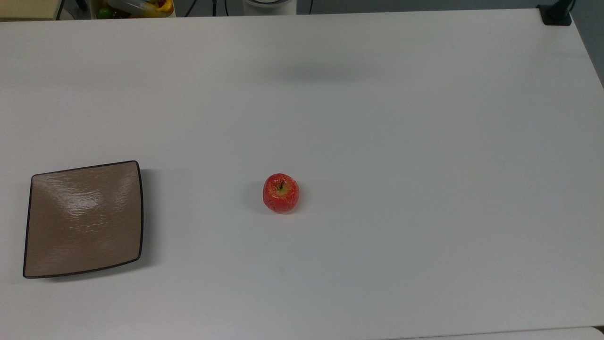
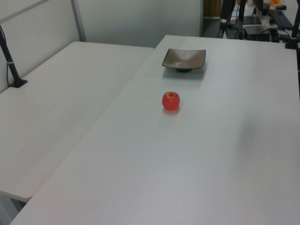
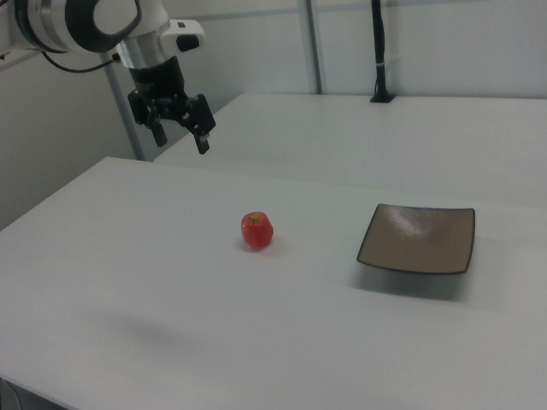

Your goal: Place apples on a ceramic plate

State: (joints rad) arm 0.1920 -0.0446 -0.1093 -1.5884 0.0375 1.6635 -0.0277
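Note:
A small red apple point(image 1: 281, 193) with a yellow-green patch at its stem sits upright on the white table, also seen as the apple point(image 2: 171, 101) and the apple point(image 3: 256, 231). The square tan-brown plate point(image 1: 56, 255) with a dark rim lies bare at the top view's left, apart from the apple; it is the plate point(image 2: 197, 58) and the plate point(image 3: 444, 252) in the side views. My gripper point(image 3: 180, 140) hangs open high above the table at the right view's upper left, well away from the apple, with nothing between its fingers.
A second white table point(image 2: 61, 108) adjoins at the left view's left. A black clamp post point(image 1: 557, 14) stands at the top view's far right corner. Clutter point(image 1: 137, 7) lies beyond the far edge.

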